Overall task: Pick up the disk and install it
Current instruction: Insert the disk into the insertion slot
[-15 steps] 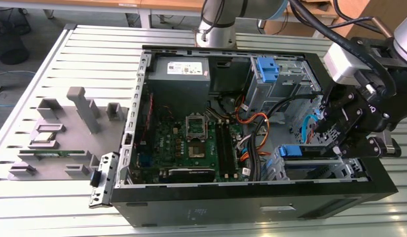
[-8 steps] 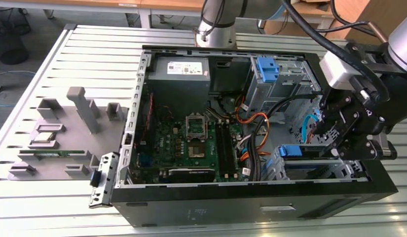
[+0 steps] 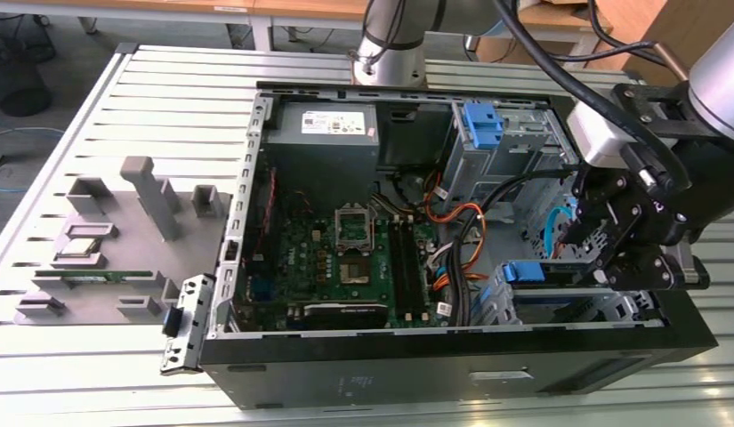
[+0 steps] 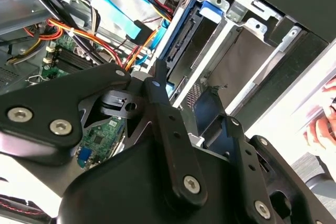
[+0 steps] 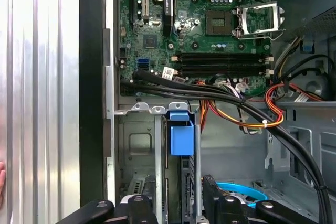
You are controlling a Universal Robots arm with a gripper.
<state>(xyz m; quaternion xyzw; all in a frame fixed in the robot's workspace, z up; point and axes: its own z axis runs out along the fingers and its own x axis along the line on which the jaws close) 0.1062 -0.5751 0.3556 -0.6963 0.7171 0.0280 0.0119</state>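
The disk (image 5: 181, 132) stands edge-on in the metal drive cage (image 5: 136, 145) at the front of the open computer case (image 3: 462, 360), its blue carrier tab up. In the exterior view, the disk (image 3: 539, 274) lies at the case's lower right. My black gripper (image 3: 616, 253) hangs just over that cage. In the first wrist view my gripper (image 5: 179, 208) is open, one finger on each side of the disk's edge with a gap to it. In the second wrist view the disk (image 4: 191, 40) sits in its blue frame inside the cage, beyond my fingers (image 4: 157, 98).
Thick black cables (image 5: 220, 95) and orange wires (image 5: 262, 121) run past the cage over the motherboard (image 3: 342, 258). A taller blue bracket (image 3: 483, 120) sits at the case's back. A grey fixture block (image 3: 106, 258) stands on the slatted table. A person's hand (image 4: 321, 124) is close by.
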